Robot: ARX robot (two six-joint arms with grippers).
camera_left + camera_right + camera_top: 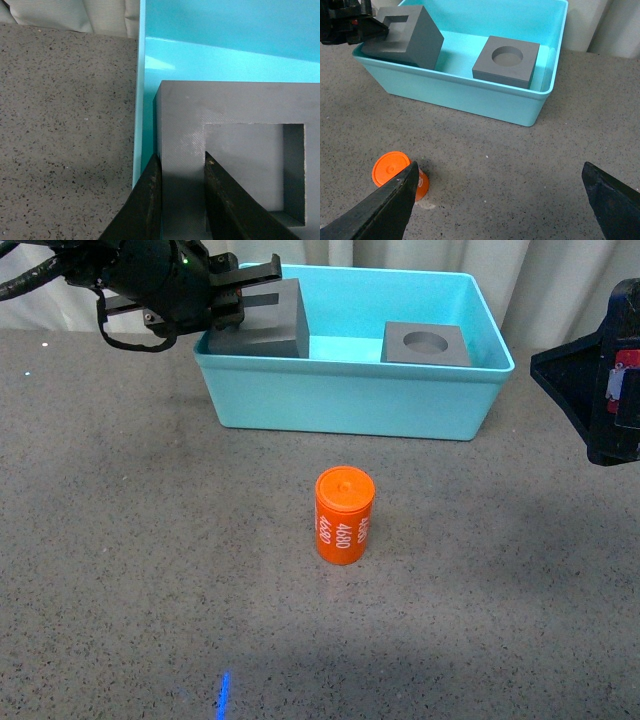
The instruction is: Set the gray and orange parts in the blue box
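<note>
My left jaws are pinching one wall of the matte gray cube with a square recess (268,328): one finger (150,200) lies against its outer face and the other stands inside the recess. The cube hangs tilted at the left end of the large turquoise-blue plastic box (350,400). Its lower edge is inside the box, behind the near rim; I cannot tell whether the two touch.

The second matte gray cube, the one with a round hole (428,344), lies flat on the floor of the box towards the right end, hole facing up, well apart from the first cube.

The small orange cylinder printed "4680" in white (344,515) stands upright on the speckled gray bench (120,570), in front of the box's near wall and clear of it.

My right jaws are spread wide and hold nothing. They hang above the bench on the right, away from the box. In the right wrist view the cylinder shows just beside one of the fingers (385,207).
</note>
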